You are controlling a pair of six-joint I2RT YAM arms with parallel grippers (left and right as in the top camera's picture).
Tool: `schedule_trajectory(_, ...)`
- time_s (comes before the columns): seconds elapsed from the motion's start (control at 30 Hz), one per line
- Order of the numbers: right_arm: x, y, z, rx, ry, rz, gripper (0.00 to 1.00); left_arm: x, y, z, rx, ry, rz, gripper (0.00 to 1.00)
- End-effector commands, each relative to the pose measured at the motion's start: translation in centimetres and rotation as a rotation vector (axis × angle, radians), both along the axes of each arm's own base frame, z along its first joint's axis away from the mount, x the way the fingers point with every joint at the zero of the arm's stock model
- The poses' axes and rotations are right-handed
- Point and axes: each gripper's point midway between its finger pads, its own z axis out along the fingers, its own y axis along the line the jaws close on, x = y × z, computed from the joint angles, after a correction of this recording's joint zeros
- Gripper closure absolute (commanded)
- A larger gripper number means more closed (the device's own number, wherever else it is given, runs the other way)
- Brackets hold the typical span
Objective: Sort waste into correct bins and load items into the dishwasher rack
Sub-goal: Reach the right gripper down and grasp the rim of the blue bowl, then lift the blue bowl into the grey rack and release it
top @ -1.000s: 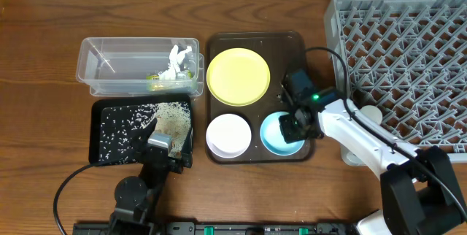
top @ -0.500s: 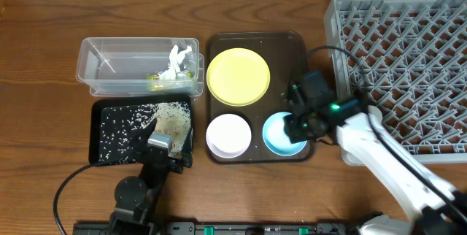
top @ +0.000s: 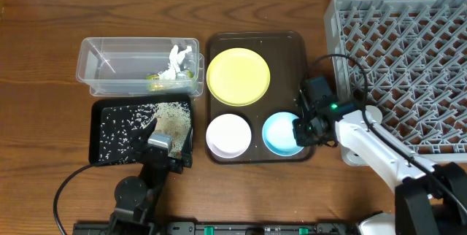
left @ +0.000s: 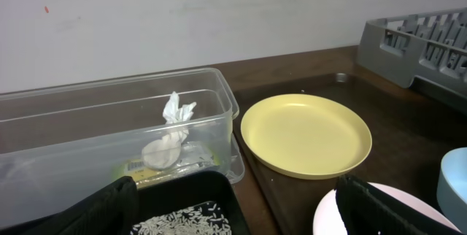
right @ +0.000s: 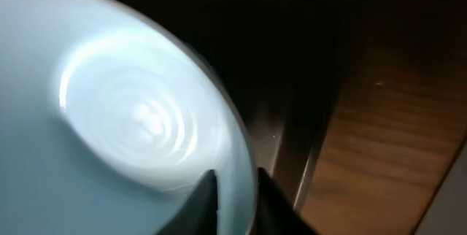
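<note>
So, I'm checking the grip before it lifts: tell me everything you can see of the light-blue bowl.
The light-blue bowl is small, round, glossy, apparently plastic, empty and upright. It sits in the near right corner of the brown tray, beside the white bowl. The right gripper pinches its right rim.

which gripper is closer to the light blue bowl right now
Right. The right gripper has its fingers pinching the light-blue bowl at its right rim. The left gripper hangs open over the black tray, left of the white bowl.
</note>
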Motion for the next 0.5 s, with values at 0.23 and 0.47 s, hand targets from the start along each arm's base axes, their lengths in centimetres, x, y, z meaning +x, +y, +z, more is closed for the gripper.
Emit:
schedule_trajectory(0.23, 1.8, -0.7, 6.4, 0.038, -0.192, -0.07, 0.99, 0.0, -0.1, -1.5, 0.008, 0.033, -0.009, 0.11)
schedule_trajectory(0.47, 3.5, -10.2, 17.2, -0.295, -0.643, -0.369, 0.99, 0.0, -0.1, -1.5, 0.008, 0.033, -0.009, 0.11)
